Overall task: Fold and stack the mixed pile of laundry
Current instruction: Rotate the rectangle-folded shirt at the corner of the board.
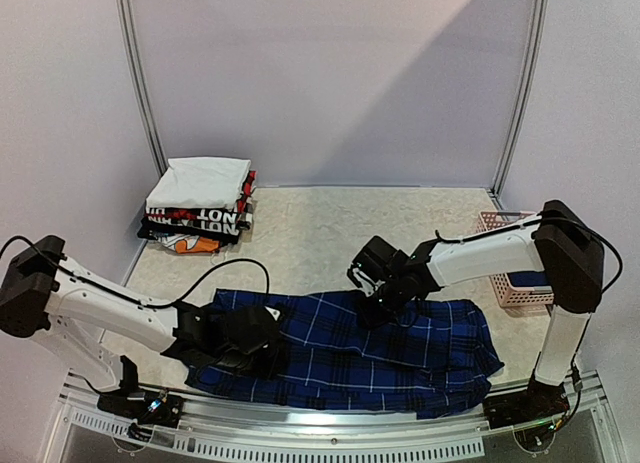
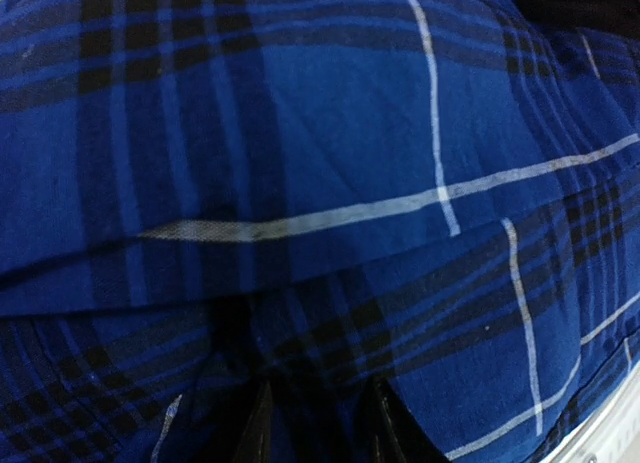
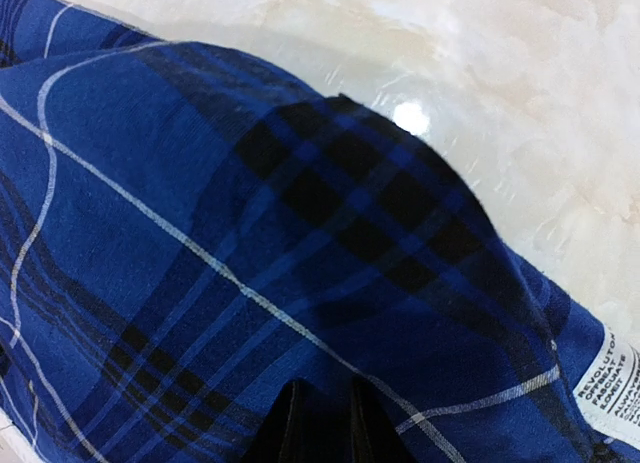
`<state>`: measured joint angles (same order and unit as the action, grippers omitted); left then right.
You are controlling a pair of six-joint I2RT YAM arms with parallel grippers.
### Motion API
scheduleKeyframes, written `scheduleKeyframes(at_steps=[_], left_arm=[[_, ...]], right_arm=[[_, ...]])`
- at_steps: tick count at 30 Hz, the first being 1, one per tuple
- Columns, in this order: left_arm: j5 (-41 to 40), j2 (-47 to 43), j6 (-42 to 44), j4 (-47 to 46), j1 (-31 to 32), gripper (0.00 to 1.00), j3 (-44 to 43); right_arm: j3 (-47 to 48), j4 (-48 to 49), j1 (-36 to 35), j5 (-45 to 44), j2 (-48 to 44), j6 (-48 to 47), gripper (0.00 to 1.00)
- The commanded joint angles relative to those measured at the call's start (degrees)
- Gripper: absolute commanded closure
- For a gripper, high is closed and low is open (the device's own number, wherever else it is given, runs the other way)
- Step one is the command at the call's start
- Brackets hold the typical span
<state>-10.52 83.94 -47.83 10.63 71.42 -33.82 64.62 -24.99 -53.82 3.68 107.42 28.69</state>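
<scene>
So the plaid shirt [image 1: 400, 353] is lying spread out on the counter [image 1: 320, 233], just left of the pink basket [image 1: 515, 295] and a bit closer to the arms than it is, with one end near the basket's front side. The right end effector [image 3: 325, 413] is down on the shirt's far edge, roughly mid-shirt. Its fingers are slightly open over a fold of the plaid, which humps up in front of them, and there's a little white label [image 3: 610, 383] at the cloth's edge there. The left end effector [image 2: 320, 413] sits low on the end of the shirt farthest from the basket. Plaid fills the gap between its two fingers, but honestly I can't tell if it's actually squeezing. Way left of the basket, toward the back, there's a stack of folded clothes [image 1: 200, 198], white on top and black with white letters and some red underneath.
</scene>
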Motion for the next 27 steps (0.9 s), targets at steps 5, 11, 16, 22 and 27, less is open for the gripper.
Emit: scheduleKeyframes(at_steps=[5,11,16,22,27], left_arm=[[0.4,8.7,2.0,-2.2,-3.6,0.68,0.7],[-2.5,12.6,6.7,2.4,-8.2,0.68,-3.3],[0.5,17.5,11.4,1.5,-15.4,0.68,-7.2],[0.9,26.3,16.2,5.3,-21.3,0.7,-17.7],[0.8,30.3,19.8,10.3,-25.6,0.71,-27.0]], right_arm=[[-7.5,-2.6,1.4,-7.2,0.0,4.5,0.81],[-12.2,-3.3,2.5,-10.0,-4.8,6.9,0.81],[-15.2,-2.6,2.8,-9.8,-7.6,8.2,0.81],[-16.6,0.8,2.8,-3.2,-9.4,8.9,0.8],[-17.1,1.7,2.8,-1.0,-12.3,10.0,0.8]])
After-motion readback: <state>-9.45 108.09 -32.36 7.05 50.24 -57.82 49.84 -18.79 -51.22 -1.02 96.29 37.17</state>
